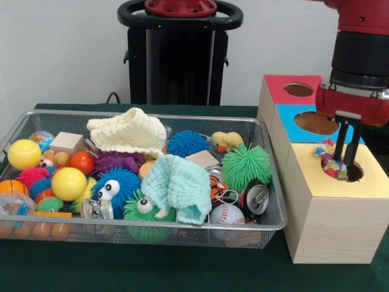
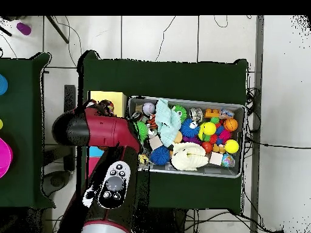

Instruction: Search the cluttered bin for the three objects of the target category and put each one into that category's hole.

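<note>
The wire mesh bin [image 1: 18, 126] stands on the green table, full of mixed toys; it also shows in the overhead view [image 2: 243, 136]. My gripper [image 1: 347, 163] hangs over the round hole [image 1: 351, 171] of the yellow-topped box [image 1: 371, 182] at the right. It is shut on a knotted cloth toy [image 1: 328, 155] of red, blue, yellow and white strips, which sits at the hole's left rim, partly inside. In the overhead view my arm [image 2: 103, 130] covers the gripper. No other knotted toy shows among the clutter.
A blue-topped box [image 1: 290, 128] and a red-topped box [image 1: 276, 85], each with a hole, stand behind the yellow one. In the bin lie a pale yellow washcloth [image 1: 127, 132], a mint washcloth [image 1: 179, 185], spiky balls [image 1: 246, 164], a baseball [image 1: 226, 214] and a can [image 1: 254, 198].
</note>
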